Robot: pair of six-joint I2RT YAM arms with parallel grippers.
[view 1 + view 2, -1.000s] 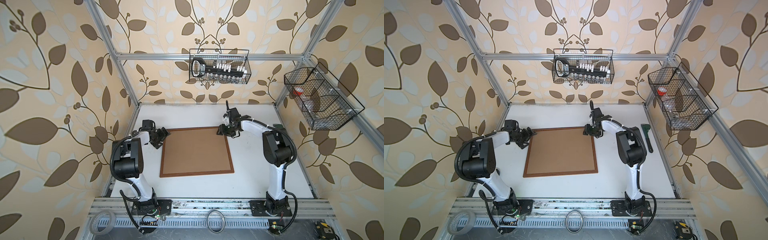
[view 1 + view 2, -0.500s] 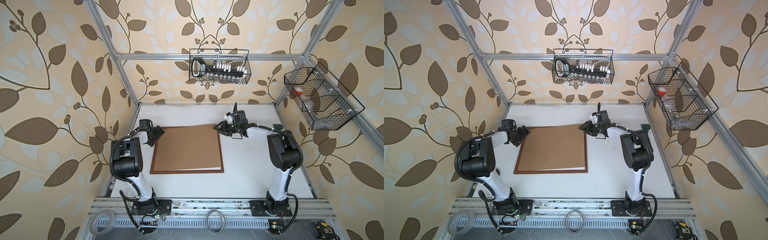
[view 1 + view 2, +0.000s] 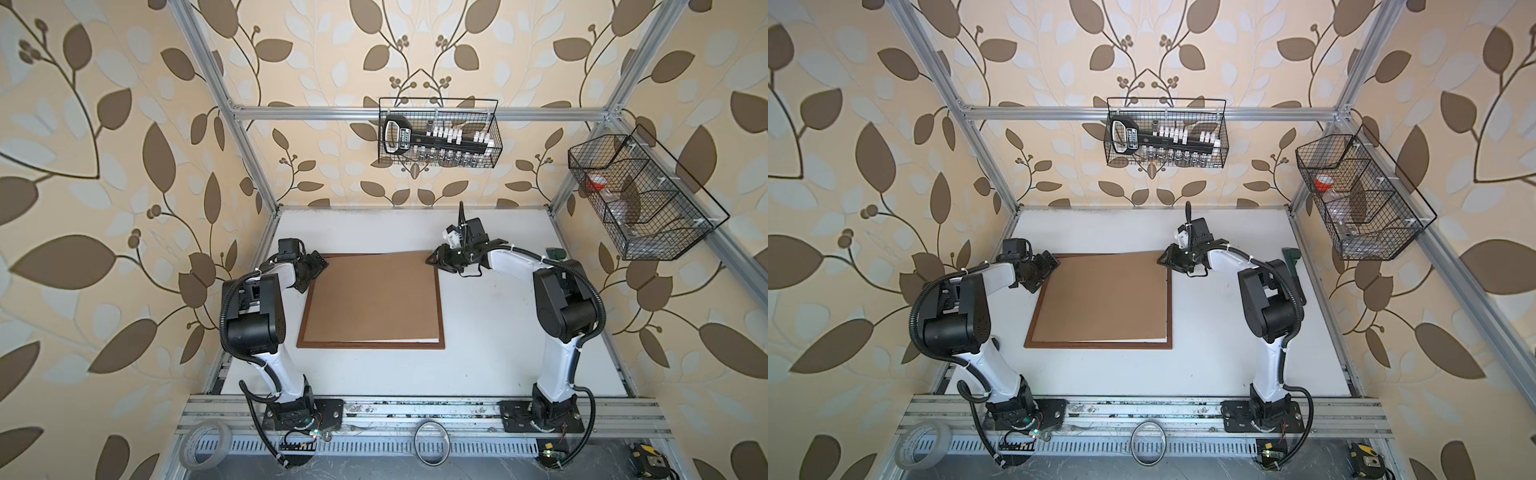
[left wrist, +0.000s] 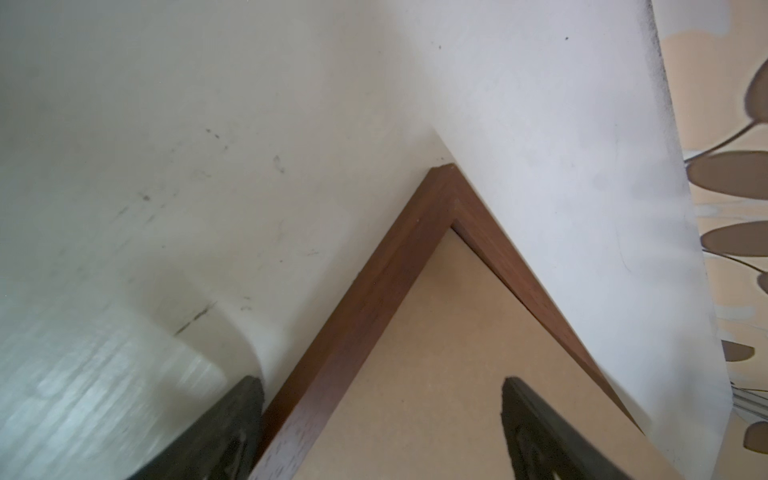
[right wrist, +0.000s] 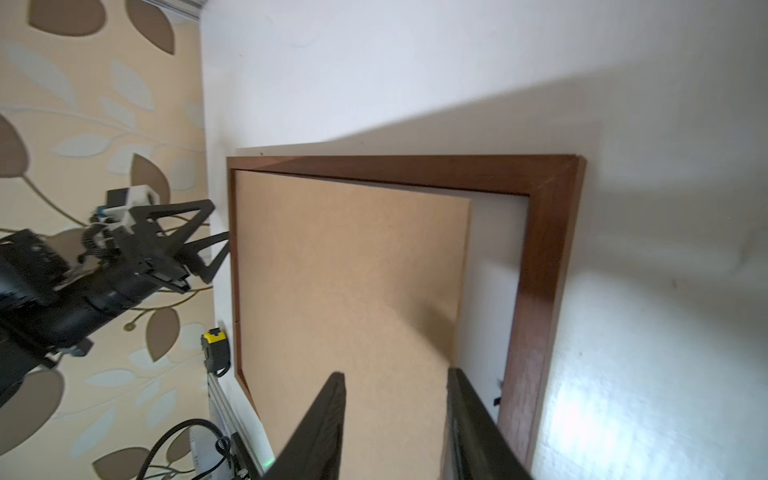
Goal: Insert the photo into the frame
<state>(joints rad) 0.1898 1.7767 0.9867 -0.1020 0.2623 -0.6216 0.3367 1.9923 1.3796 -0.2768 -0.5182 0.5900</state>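
Note:
The frame (image 3: pixel 370 345) (image 3: pixel 1096 345), with its thin reddish-brown border, lies flat in the middle of the table. A plain brown backing board (image 3: pixel 374 299) (image 3: pixel 1104 299) rests in it, riding up over the frame's far right corner. A white sheet edge (image 3: pixel 395 341) (image 5: pixel 490 270) shows under the board. The photo is hidden. My right gripper (image 3: pixel 434 259) (image 5: pixel 395 374) is at that raised corner, its jaws apart, one finger over the board and the other along its edge. My left gripper (image 3: pixel 318 266) (image 4: pixel 380 382) stands open astride the frame's far left corner (image 4: pixel 374 291).
A wire basket of tools (image 3: pixel 438 133) hangs on the back wall and another basket (image 3: pixel 640 199) on the right wall. A green-handled tool (image 3: pixel 1291 266) lies at the table's right edge. A tape roll (image 3: pixel 206 444) and a ring (image 3: pixel 431 446) sit on the front rail.
The frame has slid left and turned square to the table. The board has come up at the far right corner, baring a white strip. My right gripper's jaws have narrowed.

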